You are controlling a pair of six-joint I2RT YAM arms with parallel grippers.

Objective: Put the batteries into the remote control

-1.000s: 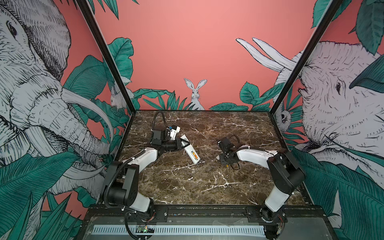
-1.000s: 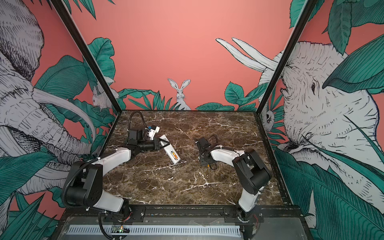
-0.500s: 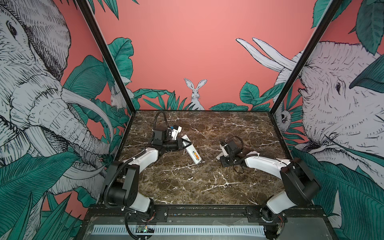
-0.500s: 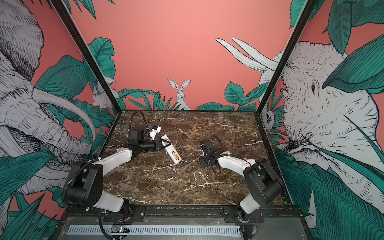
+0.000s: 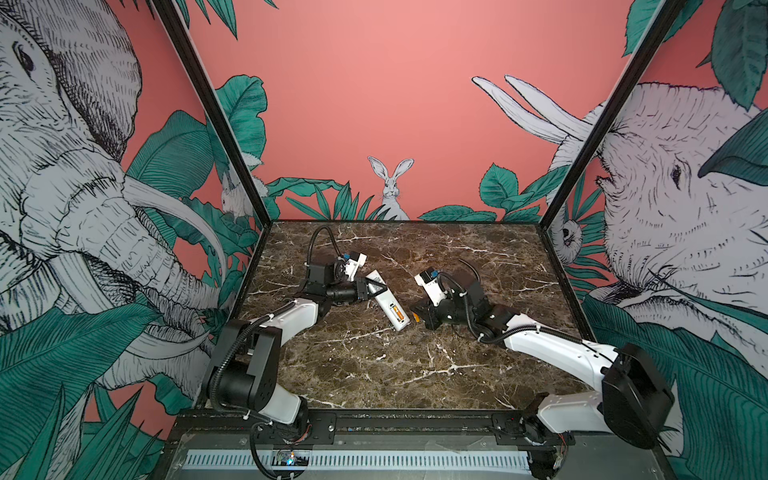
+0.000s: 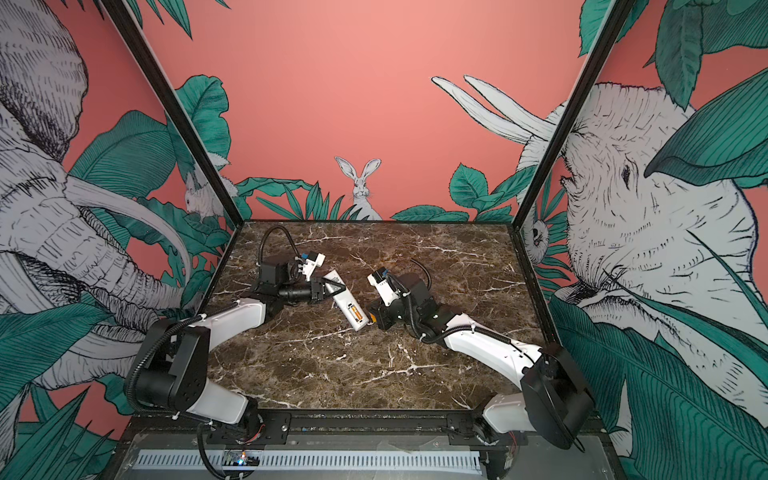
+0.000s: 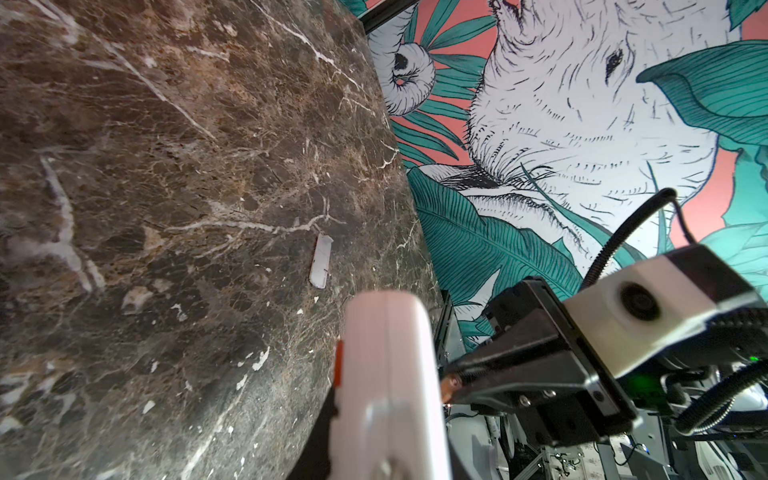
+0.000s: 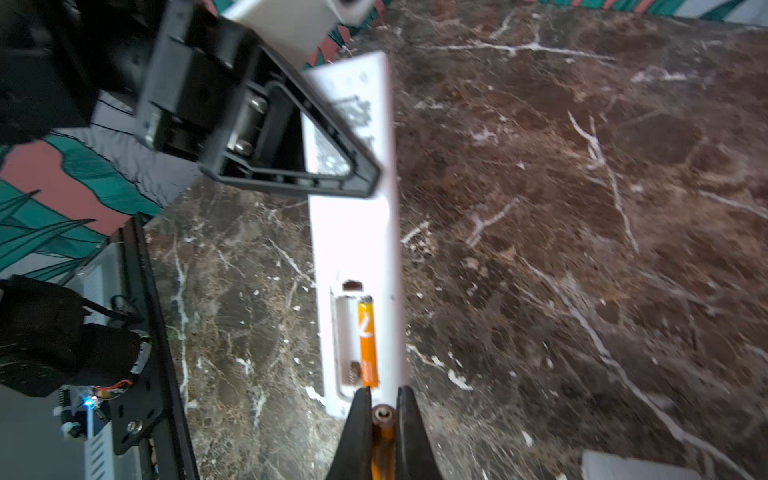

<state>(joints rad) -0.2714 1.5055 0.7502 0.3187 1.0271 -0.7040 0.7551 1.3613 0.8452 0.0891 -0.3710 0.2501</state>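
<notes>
White remote control (image 5: 388,305) is being clamped at its far end by left gripper (image 5: 376,288); right gripper (image 8: 382,399) is pinching loose battery (image 8: 382,415) at its near end, beside seated battery (image 8: 368,345); cover (image 7: 320,261) is lying apart on marble table (image 5: 374,365).

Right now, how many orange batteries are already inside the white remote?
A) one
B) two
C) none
A, because one battery sits in the open back of the remote, while the second battery is pinched in the right pincer just outside the remote's end.
</notes>
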